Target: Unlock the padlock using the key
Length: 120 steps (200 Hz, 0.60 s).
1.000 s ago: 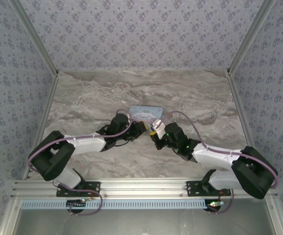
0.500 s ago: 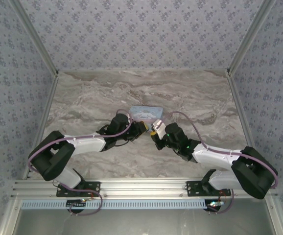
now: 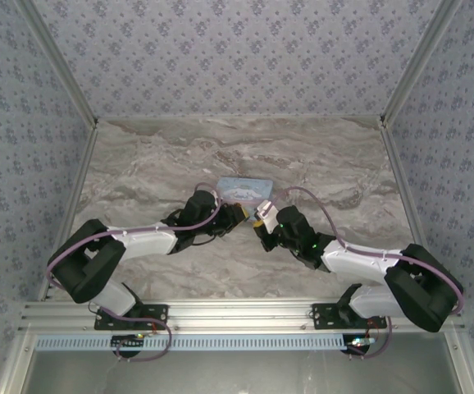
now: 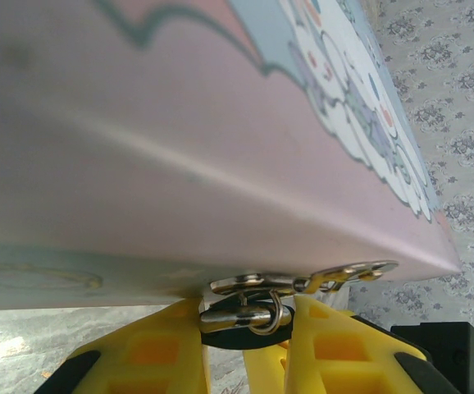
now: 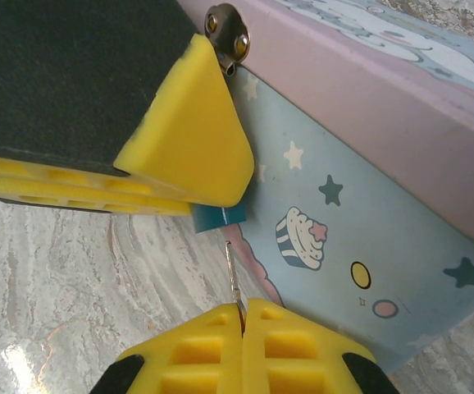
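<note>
- Overhead: bright, even light; faint shadows on the tabletop (image 3: 155,164).
- Left wrist: tin box (image 4: 180,139) close up, blurred.
- Right wrist: sharp; white glare on the marble, lower left.

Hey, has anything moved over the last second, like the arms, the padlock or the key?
Nothing has visibly changed. The left gripper stays clamped on the padlock at the front of the tin, and the right gripper still pinches the key close to the padlock.
</note>
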{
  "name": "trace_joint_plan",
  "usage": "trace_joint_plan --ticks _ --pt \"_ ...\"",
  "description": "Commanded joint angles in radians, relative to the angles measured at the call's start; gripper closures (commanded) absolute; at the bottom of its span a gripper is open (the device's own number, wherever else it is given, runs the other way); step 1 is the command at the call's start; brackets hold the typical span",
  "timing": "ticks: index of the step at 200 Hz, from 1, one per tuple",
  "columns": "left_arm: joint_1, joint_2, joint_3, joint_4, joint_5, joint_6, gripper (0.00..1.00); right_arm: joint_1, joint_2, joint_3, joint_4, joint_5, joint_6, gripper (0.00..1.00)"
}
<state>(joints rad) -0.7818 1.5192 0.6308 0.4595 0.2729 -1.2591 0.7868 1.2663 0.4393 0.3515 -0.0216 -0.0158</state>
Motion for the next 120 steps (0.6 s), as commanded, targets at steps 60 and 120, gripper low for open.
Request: trace_joint_plan --ticks 60,120 --pt "-0.013 -0.04 0.002 0.066 0.018 -0.003 0.81 -0.011 0.029 0.007 0.082 -0.031 0.02 1.0" --pt "-0.011 -0.039 0.001 0.067 0.016 -0.005 0.81 -0.016 0.029 0.002 0.107 -0.054 0.025 1.0"
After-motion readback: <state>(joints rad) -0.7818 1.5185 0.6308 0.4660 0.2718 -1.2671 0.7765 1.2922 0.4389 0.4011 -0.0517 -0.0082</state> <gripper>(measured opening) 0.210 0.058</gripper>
